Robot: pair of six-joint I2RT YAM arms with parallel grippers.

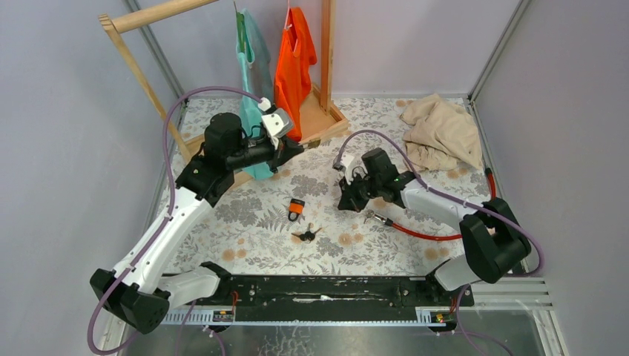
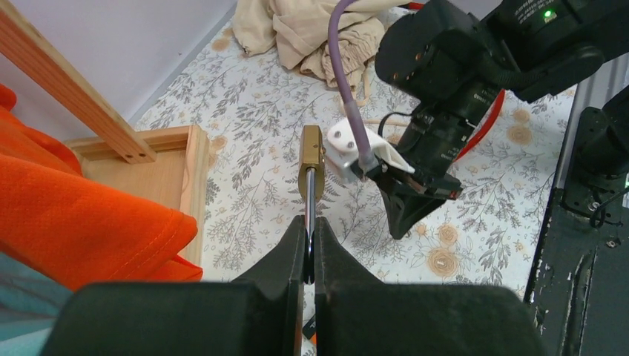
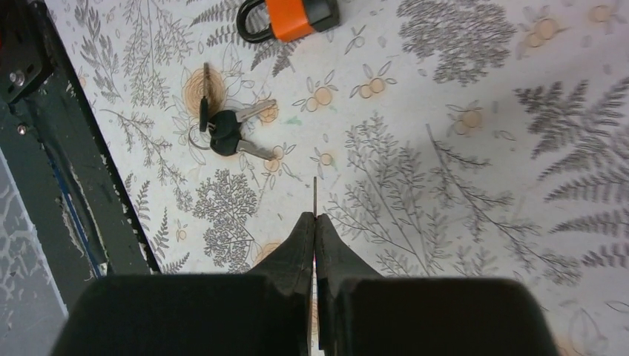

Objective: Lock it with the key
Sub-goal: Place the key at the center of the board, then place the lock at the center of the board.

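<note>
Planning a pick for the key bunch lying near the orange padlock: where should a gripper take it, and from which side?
Probably the black heads of the key bunch, from straight above: the blades lie flat and splayed on the table, too thin to pinch, while the heads are the bulkiest part.

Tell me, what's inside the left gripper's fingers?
A silver shackle is pinched in the shut left gripper. Its brass padlock sticks out past the tips. The rest of the shackle is hidden between the black fingers, so its end cannot be seen.
</note>
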